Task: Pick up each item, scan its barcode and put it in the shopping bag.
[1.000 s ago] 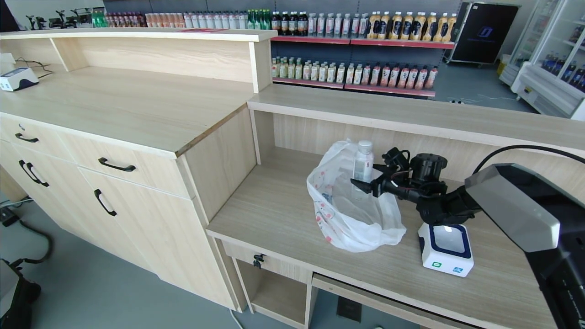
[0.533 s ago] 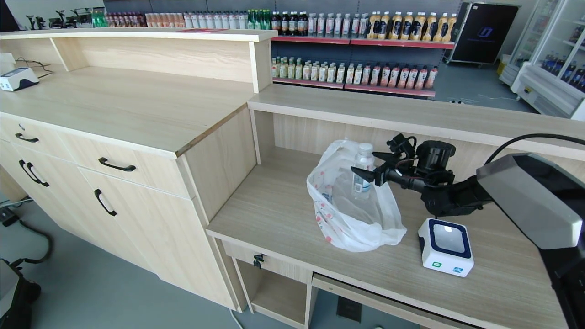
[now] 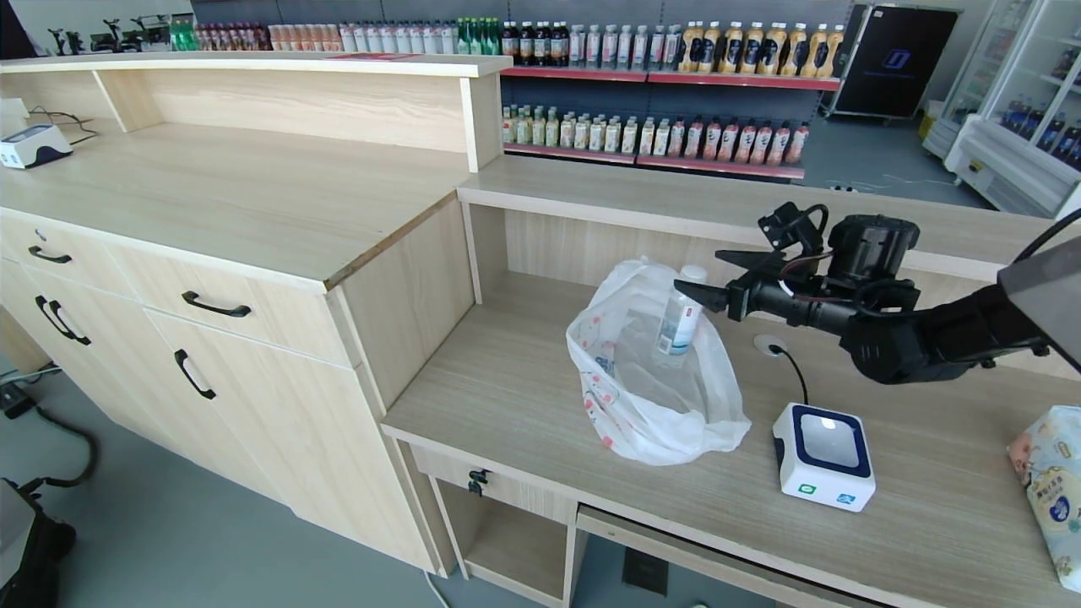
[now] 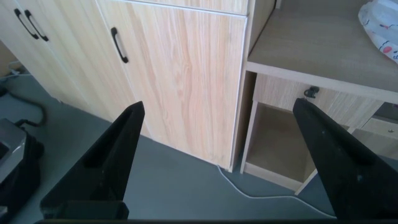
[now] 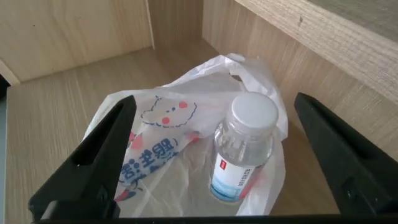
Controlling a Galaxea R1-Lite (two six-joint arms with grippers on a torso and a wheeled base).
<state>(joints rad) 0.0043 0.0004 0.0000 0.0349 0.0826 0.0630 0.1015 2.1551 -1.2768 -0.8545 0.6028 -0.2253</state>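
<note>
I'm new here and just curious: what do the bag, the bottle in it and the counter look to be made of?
Bag: thin soft plastic, whitish and half see-through; it crumples, and what is inside shows through it.
Bottle: clear, glossy plastic by the look, with a white cap and a paper-like label.
Counter: pale board with a wood grain, matt; probably laminate rather than solid wood.

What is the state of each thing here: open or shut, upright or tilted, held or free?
shopping bag: open, mouth up, on the desk.
bottle: capped, tilted, inside the bag, not held.
right gripper: open, empty, beside the bottle.
left gripper: open, empty, over the floor.
scanner: flat on the desk, window up.
tissue pack: lying on the desk, outside the bag.
drawers: shut.
</note>
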